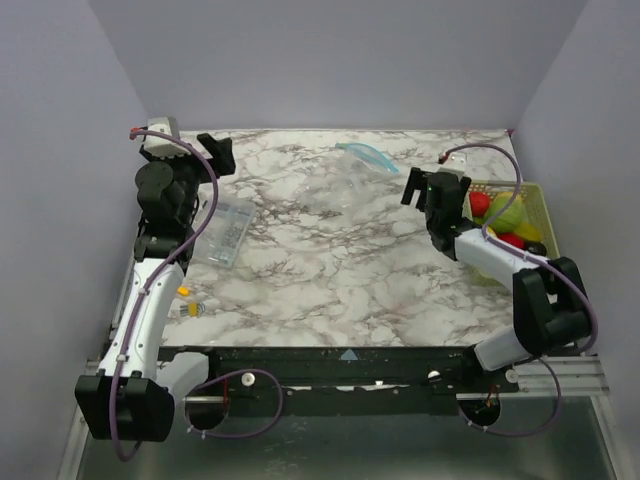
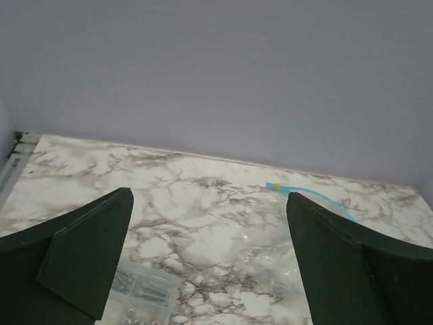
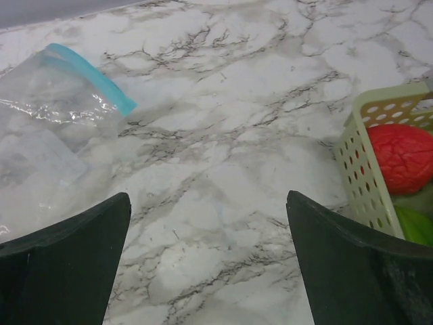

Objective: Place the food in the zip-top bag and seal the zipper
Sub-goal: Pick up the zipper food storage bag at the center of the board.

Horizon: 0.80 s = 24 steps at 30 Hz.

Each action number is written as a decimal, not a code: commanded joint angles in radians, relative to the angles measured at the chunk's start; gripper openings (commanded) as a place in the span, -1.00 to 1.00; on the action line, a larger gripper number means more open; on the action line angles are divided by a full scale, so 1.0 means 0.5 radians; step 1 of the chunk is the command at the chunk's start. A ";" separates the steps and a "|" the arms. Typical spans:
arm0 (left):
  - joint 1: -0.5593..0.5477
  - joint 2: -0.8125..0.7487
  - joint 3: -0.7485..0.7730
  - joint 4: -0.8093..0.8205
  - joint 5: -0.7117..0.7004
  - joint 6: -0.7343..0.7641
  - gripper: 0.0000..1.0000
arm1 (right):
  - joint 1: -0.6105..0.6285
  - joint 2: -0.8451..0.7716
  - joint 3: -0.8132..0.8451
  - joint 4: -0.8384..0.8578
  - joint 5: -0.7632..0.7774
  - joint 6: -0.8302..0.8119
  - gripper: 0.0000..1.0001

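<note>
Food (image 1: 505,213) lies heaped in the basket (image 1: 537,197) at the right edge of the table (image 1: 330,270). The right wrist view shows a red piece (image 3: 402,156) against the basket's perforated wall, with a green piece (image 3: 416,227) just beside it. The bag (image 1: 362,172) lies flat on the marble at the far middle, well apart from the basket. Its zipper (image 1: 368,153) is on the end toward the back wall; I cannot tell whether the strip is pressed closed. The right claw (image 1: 425,188) hangs between bag and basket, just beside the basket's left wall, with its jaws spread wide and nothing in them. The left claw (image 1: 215,152) is raised near the far left corner, its jaws likewise wide apart and empty, and it faces across the table toward the bag. Under the left arm a clear compartment box with small metal parts rests on the marble, well apart from the bag
</note>
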State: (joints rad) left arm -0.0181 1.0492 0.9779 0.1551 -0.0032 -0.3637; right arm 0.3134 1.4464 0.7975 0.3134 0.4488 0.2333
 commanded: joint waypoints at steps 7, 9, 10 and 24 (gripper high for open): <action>-0.339 0.026 0.109 -0.240 0.275 0.233 0.97 | 0.020 0.493 0.607 -0.087 -0.065 0.409 1.00; -0.390 0.020 0.132 -0.271 0.290 0.240 0.97 | 0.018 0.633 0.775 -0.163 -0.142 0.438 1.00; -0.409 0.017 0.136 -0.276 0.336 0.240 0.97 | 0.015 0.716 0.881 -0.230 -0.207 0.424 1.00; -0.551 0.018 0.186 -0.303 0.648 0.203 0.97 | -0.204 1.498 1.843 -0.584 -1.273 0.452 1.00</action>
State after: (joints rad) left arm -0.2844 1.0630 1.0336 0.0040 0.2317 -0.2554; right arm 0.2611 2.1063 1.6081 0.0765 0.0685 0.4637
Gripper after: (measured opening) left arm 0.983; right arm 0.998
